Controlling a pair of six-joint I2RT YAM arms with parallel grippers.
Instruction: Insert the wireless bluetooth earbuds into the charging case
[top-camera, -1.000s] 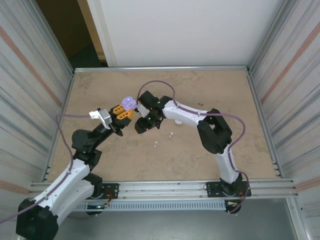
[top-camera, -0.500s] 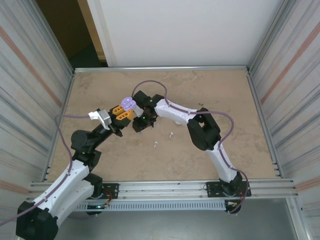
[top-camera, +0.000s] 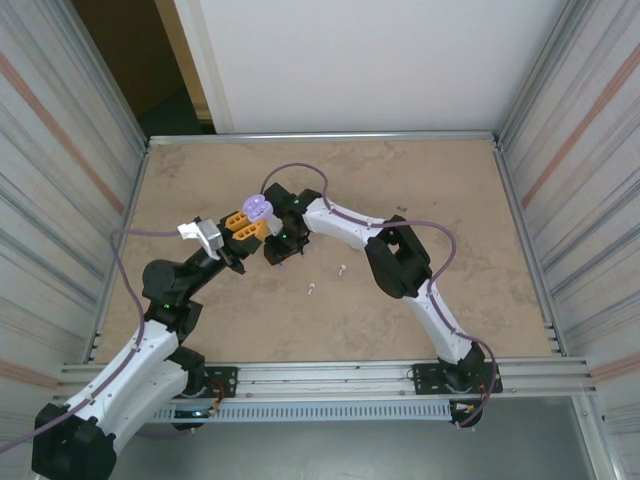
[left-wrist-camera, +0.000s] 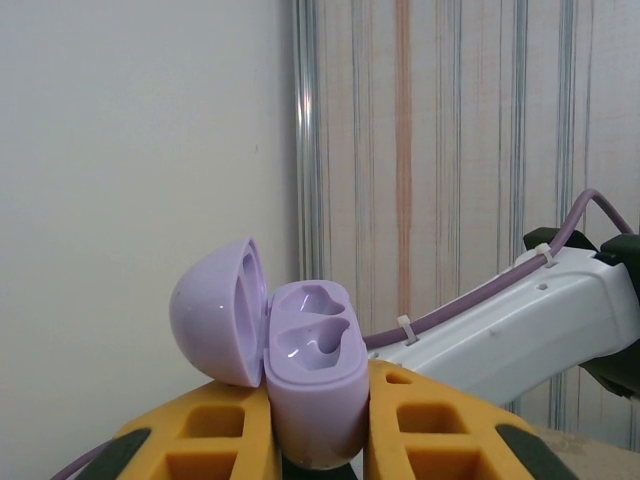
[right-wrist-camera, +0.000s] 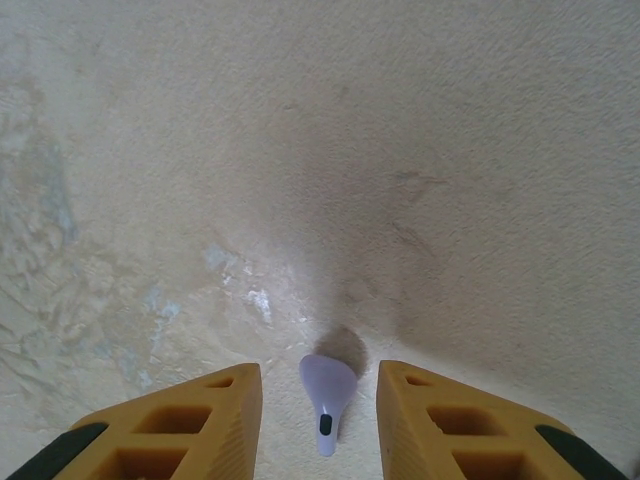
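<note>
On the left, the left claw (left-wrist-camera: 315, 447) is clenched on the lower body of the purple charging case (left-wrist-camera: 315, 390). It holds the case up off the worktop (right-wrist-camera: 420, 150), with the lid (left-wrist-camera: 215, 325) swung open to the left and both wells (left-wrist-camera: 305, 335) bare. That pose wants to be steady, with the mouth facing up and towards the partner arm, since any wobble makes such small wells harder to hit.

To its right, the right claw (right-wrist-camera: 318, 385) points down at the worktop, released, with its yellow fingers (right-wrist-camera: 170, 425) apart. The purple earbud (right-wrist-camera: 327, 392) lies between them and touches neither, as far as I can see. The step in hand looks like the pick. To do it well, I judge the claw should descend until the fingertips reach the worktop and centre on the head rather than the thin stem. It should then close gently (a part this small and glossy may squirt out of a hard or off-centre pinch). It should lift straight up, and which way the stem points matters, as it most likely goes stem-first into a well.

The earbud is tiny against the fingers. It is pale lilac and smooth, with a rounded head tapering to a short stem that carries a dark spot. Further right, in the overhead view, one white earbud (top-camera: 342, 269) and a second white earbud (top-camera: 311, 290) lie loose on the worktop, near each other.
</note>
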